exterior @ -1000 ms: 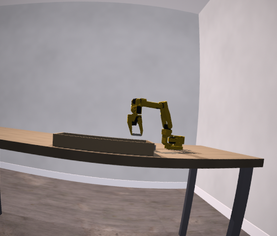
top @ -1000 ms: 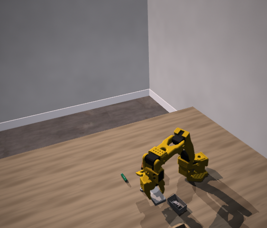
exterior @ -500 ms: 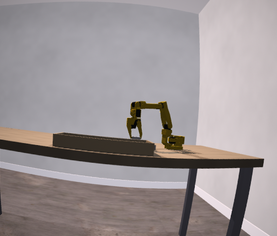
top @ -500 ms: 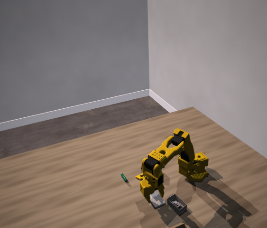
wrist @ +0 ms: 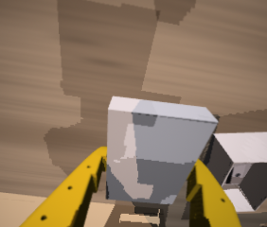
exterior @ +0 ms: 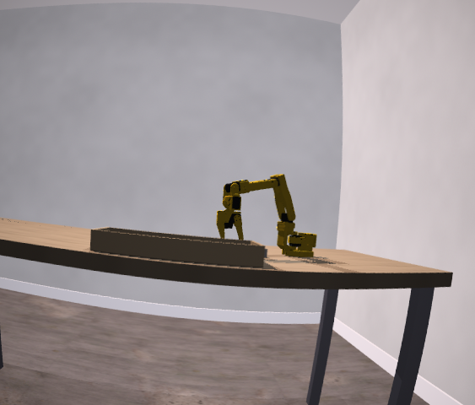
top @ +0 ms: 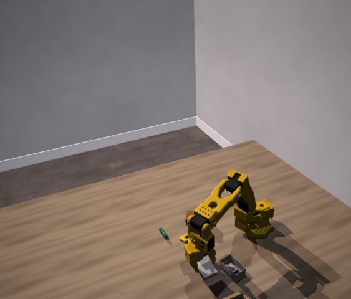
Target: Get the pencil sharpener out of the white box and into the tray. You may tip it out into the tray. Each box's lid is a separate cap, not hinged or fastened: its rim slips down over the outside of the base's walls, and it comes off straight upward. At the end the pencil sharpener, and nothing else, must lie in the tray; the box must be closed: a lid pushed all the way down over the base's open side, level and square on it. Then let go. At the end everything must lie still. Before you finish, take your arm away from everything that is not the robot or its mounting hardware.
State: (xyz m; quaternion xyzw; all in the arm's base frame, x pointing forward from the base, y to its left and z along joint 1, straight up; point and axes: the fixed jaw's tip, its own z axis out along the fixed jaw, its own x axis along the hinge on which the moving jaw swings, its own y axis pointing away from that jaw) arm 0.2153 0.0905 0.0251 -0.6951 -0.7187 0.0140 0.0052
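Claw [wrist: 145, 189] is closed partway on the white lid [wrist: 154, 148], one yellow finger [wrist: 72, 194] on each side of it; the jaws stand as far apart as the lid is wide. In the wrist view the lid's flat outer face is toward the camera and fills the gap between the fingers, with the wooden table top [wrist: 25, 71] beyond it. From the top view the claw [top: 205, 258] points downward with the lid [top: 207, 267] low at the fingertips, close over the table; whether the lid touches the surface I cannot tell.

Just beside the lid, on its right in the wrist view, sits the open white box base [wrist: 249, 165], apart from the lid. In the top view the base [top: 232, 267] looks grey, open side up, with a small pale item inside it, which I take to be the pencil sharpener [top: 232, 266]. It is in the base, not in the tray.

A small green object [top: 163, 233] lies on the table well to the left of the claw in the top view.

In the exterior view the long, low brown tray [exterior: 176, 251] lies along the near table edge, and the claw [exterior: 229, 226] hangs behind its right end. The arm's base [exterior: 300, 244] stands on the table to the right of the tray.
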